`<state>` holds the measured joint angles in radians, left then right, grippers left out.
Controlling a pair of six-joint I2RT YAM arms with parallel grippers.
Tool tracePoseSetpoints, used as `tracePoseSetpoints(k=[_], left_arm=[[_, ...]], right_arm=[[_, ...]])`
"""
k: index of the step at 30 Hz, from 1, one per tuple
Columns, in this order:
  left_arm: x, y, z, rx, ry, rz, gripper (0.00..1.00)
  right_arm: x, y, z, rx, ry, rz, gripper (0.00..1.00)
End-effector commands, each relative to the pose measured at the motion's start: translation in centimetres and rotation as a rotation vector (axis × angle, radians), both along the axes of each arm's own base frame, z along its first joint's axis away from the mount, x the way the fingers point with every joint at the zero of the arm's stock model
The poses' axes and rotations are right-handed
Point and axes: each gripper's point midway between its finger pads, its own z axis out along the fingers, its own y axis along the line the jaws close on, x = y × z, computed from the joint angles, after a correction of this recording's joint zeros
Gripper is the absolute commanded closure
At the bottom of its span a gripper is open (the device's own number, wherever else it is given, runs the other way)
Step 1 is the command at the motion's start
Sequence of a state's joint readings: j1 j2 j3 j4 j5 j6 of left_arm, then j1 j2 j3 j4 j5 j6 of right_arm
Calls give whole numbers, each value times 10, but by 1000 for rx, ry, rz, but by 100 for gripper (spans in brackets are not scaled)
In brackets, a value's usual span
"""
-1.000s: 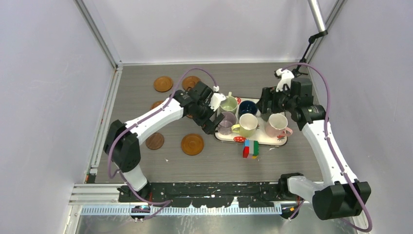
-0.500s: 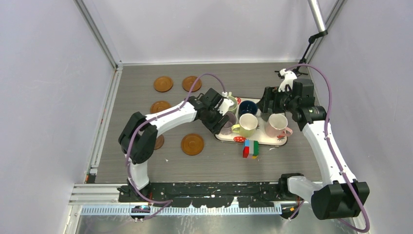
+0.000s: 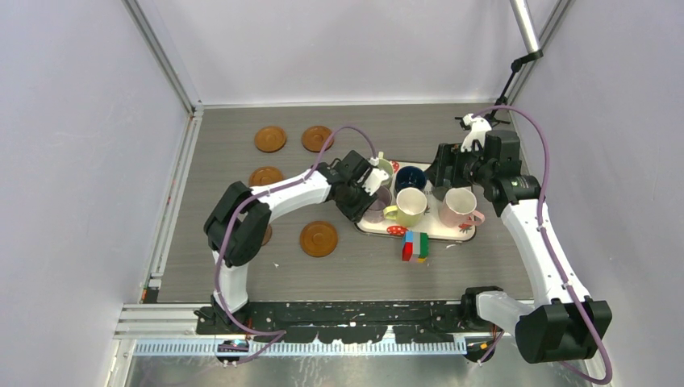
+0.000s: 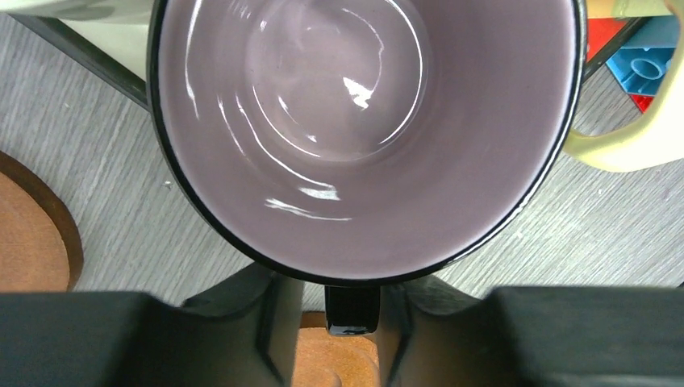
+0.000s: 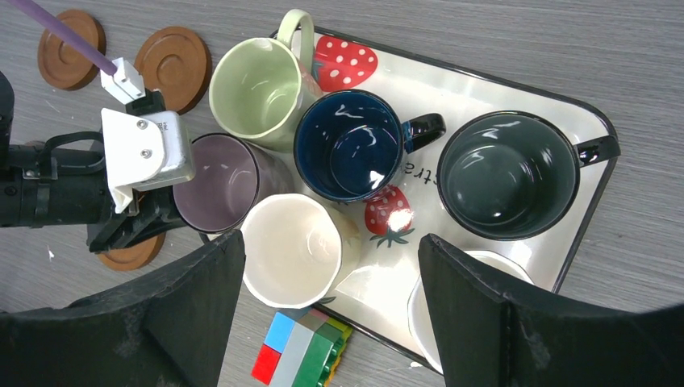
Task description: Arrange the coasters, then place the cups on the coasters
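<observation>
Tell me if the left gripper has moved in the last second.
Yes. The left gripper has shifted right, closer to the strawberry tray, its fingers now at the mauve cup's handle.

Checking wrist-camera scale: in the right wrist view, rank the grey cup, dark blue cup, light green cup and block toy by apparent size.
1. grey cup
2. dark blue cup and light green cup, about alike
3. block toy, clearly smallest
</observation>
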<state>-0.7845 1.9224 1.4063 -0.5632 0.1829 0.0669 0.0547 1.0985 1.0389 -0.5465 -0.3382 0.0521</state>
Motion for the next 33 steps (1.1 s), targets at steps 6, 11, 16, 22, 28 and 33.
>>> tracePoseSetpoints(k=[6, 11, 16, 22, 28, 33], left_arm=[[4, 0, 40, -89, -93, -12, 86], [0, 16, 66, -107, -118, -11, 100], [-3, 43, 91, -136, -103, -18, 100], [32, 87, 124, -150, -194, 30, 100], [100, 139, 149, -107, -261, 124, 100], [149, 165, 152, -87, -281, 166, 99]], right_arm=[[3, 2, 4, 10, -31, 11, 17], [3, 3, 5, 16, -34, 15, 17], [2, 4, 6, 18, -36, 20, 17], [-3, 5, 11, 25, -27, 29, 17], [-2, 4, 12, 12, -25, 30, 16], [-2, 4, 3, 4, 13, 42, 16]])
